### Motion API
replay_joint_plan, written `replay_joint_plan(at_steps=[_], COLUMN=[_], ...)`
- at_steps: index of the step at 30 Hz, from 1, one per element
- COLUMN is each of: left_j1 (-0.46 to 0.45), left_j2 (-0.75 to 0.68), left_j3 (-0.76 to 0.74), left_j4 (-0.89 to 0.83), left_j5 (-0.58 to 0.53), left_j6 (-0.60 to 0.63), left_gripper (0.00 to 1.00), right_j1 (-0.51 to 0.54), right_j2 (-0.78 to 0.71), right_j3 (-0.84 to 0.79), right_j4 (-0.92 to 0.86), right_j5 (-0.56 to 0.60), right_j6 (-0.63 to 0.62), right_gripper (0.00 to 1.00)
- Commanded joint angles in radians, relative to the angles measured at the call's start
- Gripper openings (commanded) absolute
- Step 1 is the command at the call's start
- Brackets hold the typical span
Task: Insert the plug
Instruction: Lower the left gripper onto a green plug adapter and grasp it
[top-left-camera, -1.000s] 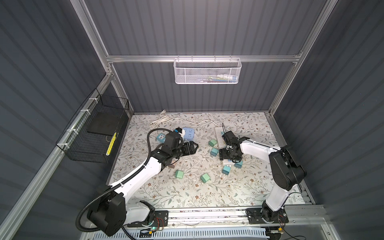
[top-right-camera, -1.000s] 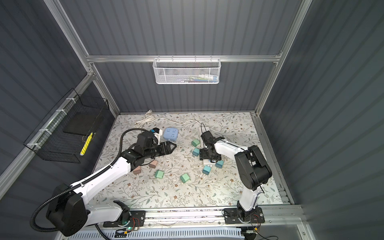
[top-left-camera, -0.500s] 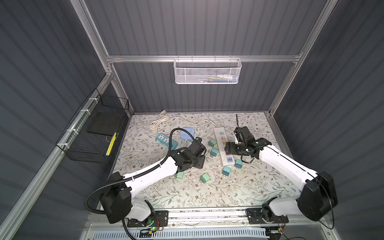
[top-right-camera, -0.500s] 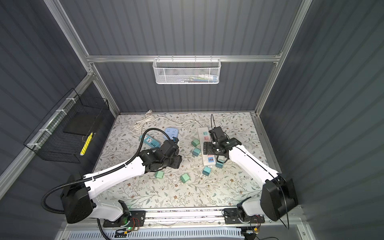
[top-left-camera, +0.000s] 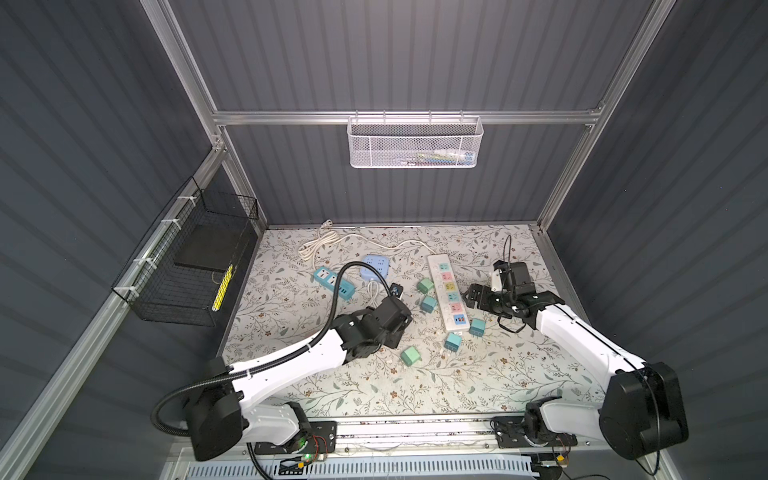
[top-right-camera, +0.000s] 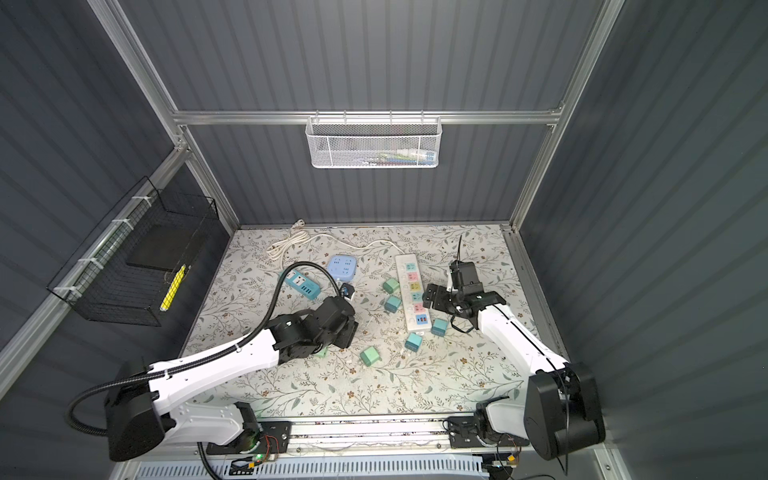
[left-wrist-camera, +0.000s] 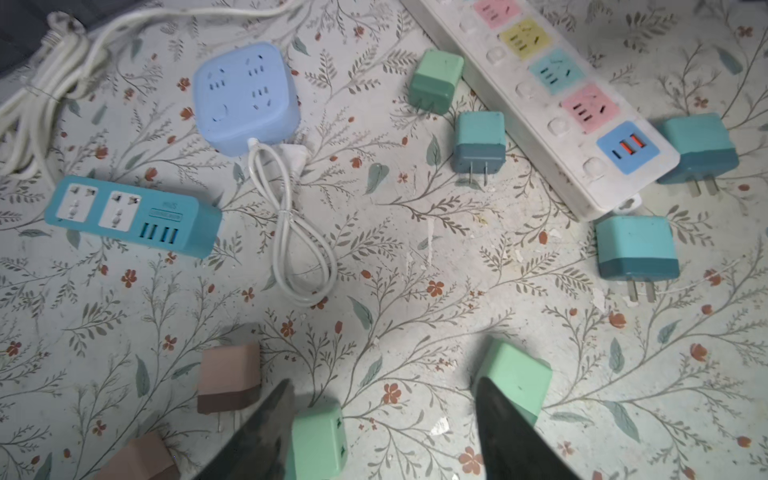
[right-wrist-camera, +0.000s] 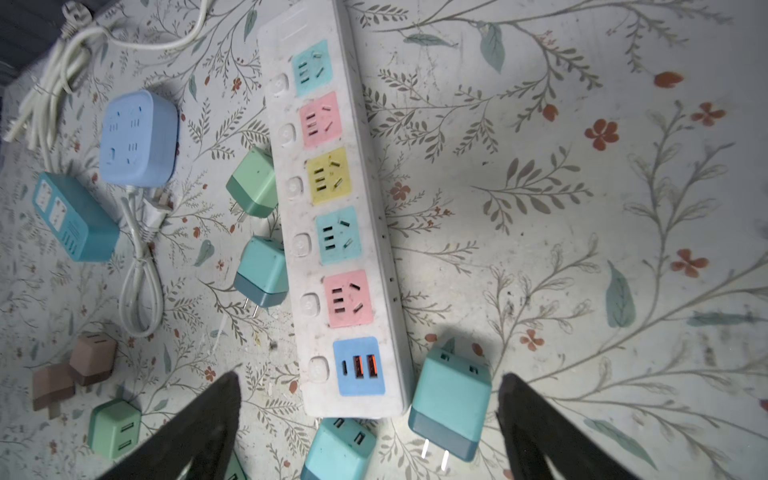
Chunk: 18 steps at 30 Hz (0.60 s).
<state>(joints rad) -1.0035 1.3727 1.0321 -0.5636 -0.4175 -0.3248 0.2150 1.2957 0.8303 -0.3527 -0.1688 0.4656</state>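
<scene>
1. Left gripper (left-wrist-camera: 382, 380) had drawn back from the blue cube (left-wrist-camera: 245, 95) — its jaws stood apart beside a blocky green plug (left-wrist-camera: 318, 440).
2. Right gripper (right-wrist-camera: 368, 375) gaped wide in the air, above and behind a teal plug (right-wrist-camera: 451, 399), gripping nothing, just beside the white strip (right-wrist-camera: 365, 249) at its USB end.
3. Both plugs looked matte, round-cornered.

Item 1, my left arm (top-left-camera: 286, 365): extended from base diagonally forward and inward, long white link low, black wrist bent downward at end.
Item 2, my left gripper (left-wrist-camera: 382, 382): pointing down, jaws apart, dark fingers (left-wrist-camera: 266, 428) visible in wrist view.
Item 3, my right arm (top-left-camera: 582, 336): white link angled forward and inward from base, wrist turned toward centre.
Item 4, my right gripper (right-wrist-camera: 368, 376): jaws spread wide.
</scene>
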Motion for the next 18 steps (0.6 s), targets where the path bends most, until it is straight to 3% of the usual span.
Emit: replay_joint_plan(at_steps=[1,8,13,18], left_j1=[0.000,-0.008,-0.053,-0.081], left_j2=[0.122,0.292,0.330,0.402], left_j3=[0.138,0.277,0.284,0.273], left_j4=[-0.185,-0.385,-0.382,-0.332], left_j5=[0.130,0.269,0.313,0.321], left_j6=[0.106,0.124,0.106,0.125], left_gripper=[0.76,0.79,0.82,0.75], right_j1=[-0.017,-0.029,-0.033,-0.033], right_j2=[0.018,-0.007,0.005,-0.011], right_j3=[-0.008,-0.037,-0.041,-0.041], right_j4=[0.065,0.086,0.104,0.104], right_j5=[-0.049,-0.026,-0.024,-0.026], right_j6=[0.001,-0.009,0.006,0.000], right_gripper=[0.94,0.94,0.93,0.92])
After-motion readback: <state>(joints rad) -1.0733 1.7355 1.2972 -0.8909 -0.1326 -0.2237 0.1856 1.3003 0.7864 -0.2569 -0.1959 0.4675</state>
